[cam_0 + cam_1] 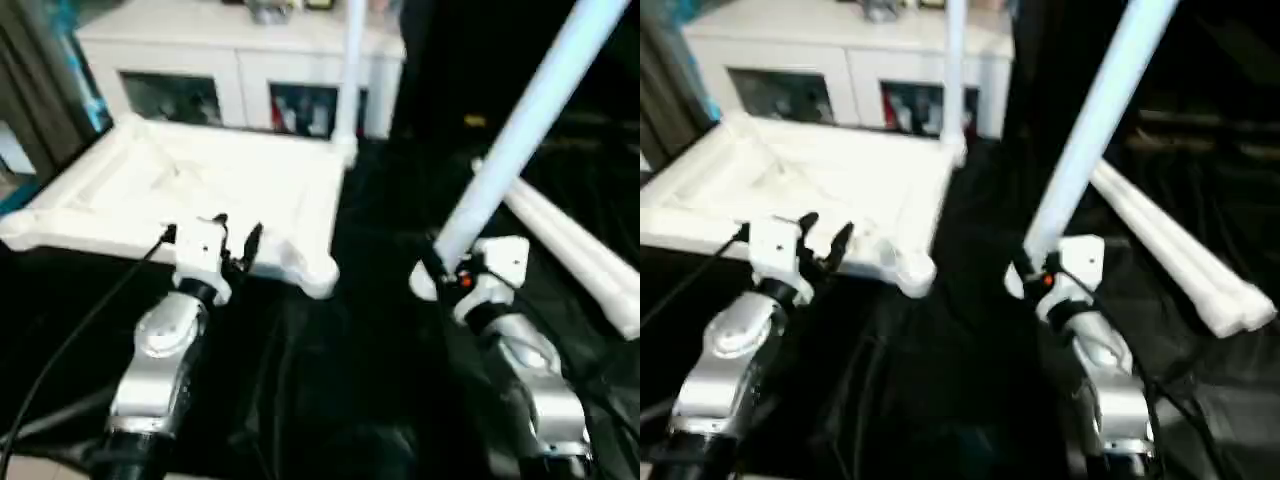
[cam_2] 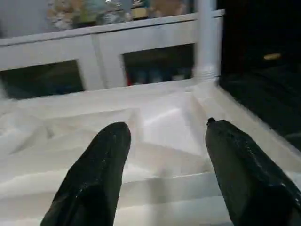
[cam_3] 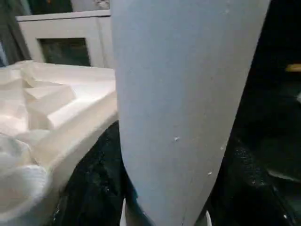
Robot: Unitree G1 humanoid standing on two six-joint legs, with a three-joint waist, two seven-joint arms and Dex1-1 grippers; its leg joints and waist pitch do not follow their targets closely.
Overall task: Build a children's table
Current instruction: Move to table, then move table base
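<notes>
The children's table top (image 1: pixel 230 180) lies upside down, ribbed side up, on the black work table. One white leg (image 1: pixel 351 60) stands upright in its far right corner socket. My left gripper (image 1: pixel 212 236) is open at the top's near edge, its black fingers (image 2: pixel 96 174) spread over the rim with nothing between them. To the right of the top, my right gripper (image 1: pixel 445 265) is shut on the lower end of another white leg (image 1: pixel 520 130), which leans up and to the right. In the right wrist view this leg (image 3: pixel 183 103) stands close beside the top's near right corner socket (image 3: pixel 21 188).
More white legs (image 1: pixel 580 250) lie side by side on the black cover (image 1: pixel 340 380) at the right. A white cabinet (image 1: pixel 230 60) with glass doors stands behind the table. A black cable (image 1: pixel 80 330) runs along my left forearm.
</notes>
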